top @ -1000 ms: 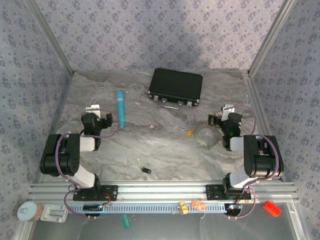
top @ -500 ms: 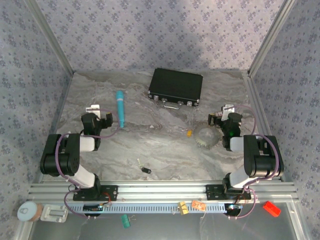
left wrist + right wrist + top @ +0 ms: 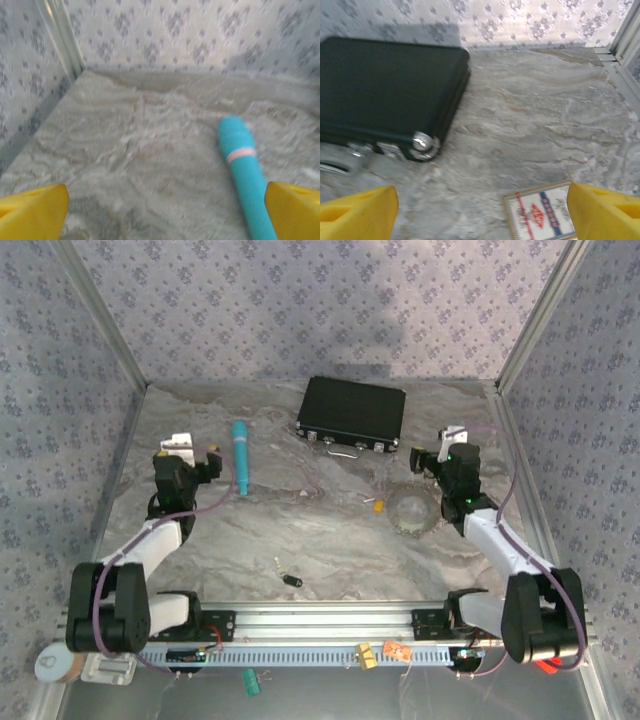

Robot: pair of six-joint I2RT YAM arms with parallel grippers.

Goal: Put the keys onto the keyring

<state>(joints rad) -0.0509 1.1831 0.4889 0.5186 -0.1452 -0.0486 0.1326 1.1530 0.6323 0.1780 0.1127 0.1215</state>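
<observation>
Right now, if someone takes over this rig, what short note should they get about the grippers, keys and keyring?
Left gripper: open, empty, near the teal pen.
Right gripper: open, empty, behind the clear round dish.
Orange key lies just left of the dish; the keyring with its black fob lies at front centre.
Done: no key on the ring.
Left: the orange key.

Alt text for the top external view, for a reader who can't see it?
Over a marbled table, the left gripper and right gripper hang open and empty. A clear round dish lies by the right arm, an orange key just left of it, the keyring with its black fob near front centre. A teal pen and black case lie farther back.
</observation>
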